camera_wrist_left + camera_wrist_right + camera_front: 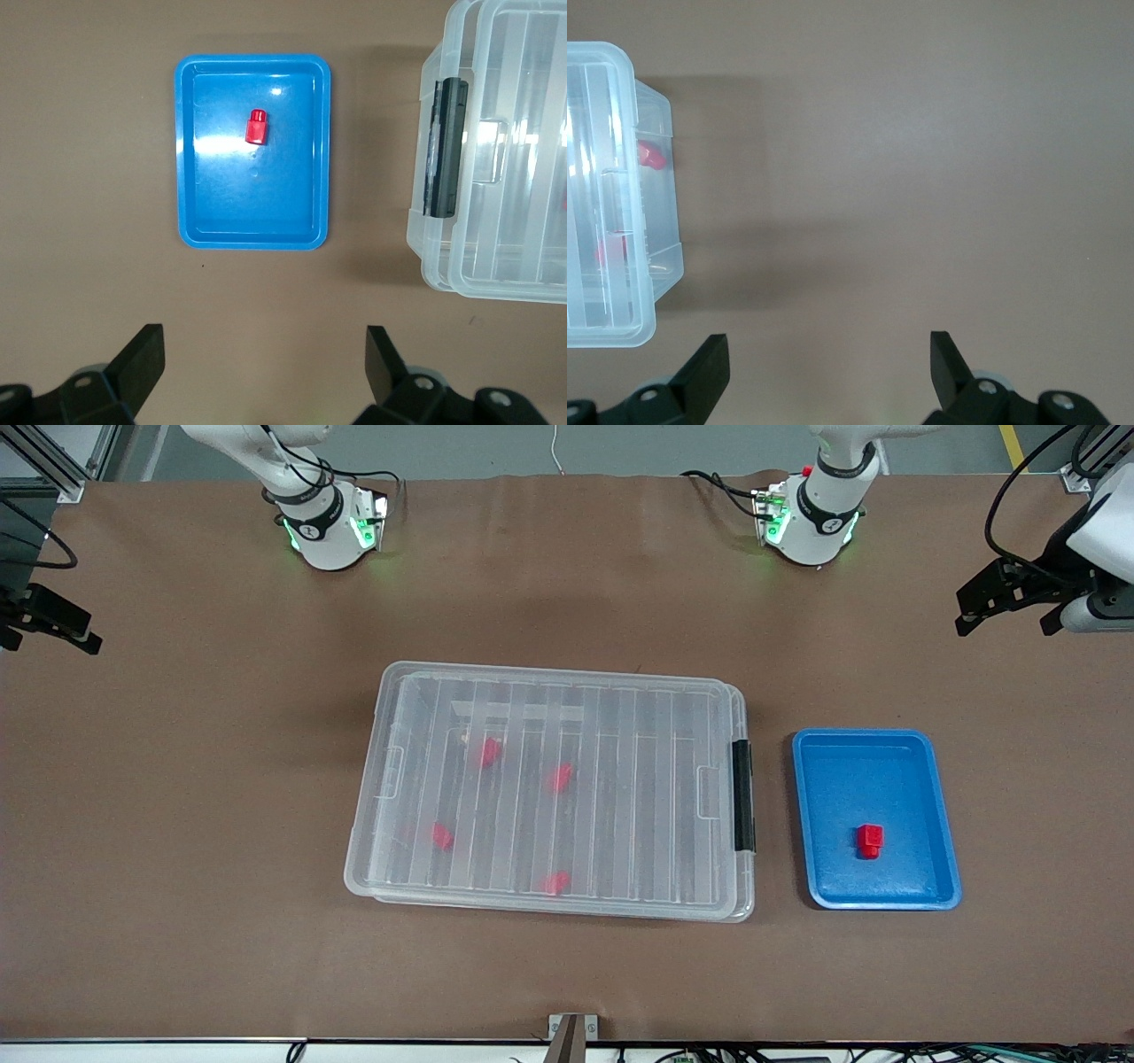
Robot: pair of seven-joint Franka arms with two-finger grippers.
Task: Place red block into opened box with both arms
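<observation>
Left claw (261, 363) and right claw (828, 363) hang released over bare tabletop (177, 824), waiting. Block (869, 840) lies in tray (941, 797); box (549, 788) seemingly lidded, so lid-opening comes first.

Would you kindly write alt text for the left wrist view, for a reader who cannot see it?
A single red block lies in a blue tray on the brown table, beside the black-clipped end of the lidded clear box. The left pincer hangs open over bare table.

Five red blocks (869, 840), one clear box (549, 788) with one lid, one blue tray (939, 815), two arms (828, 496).
</observation>
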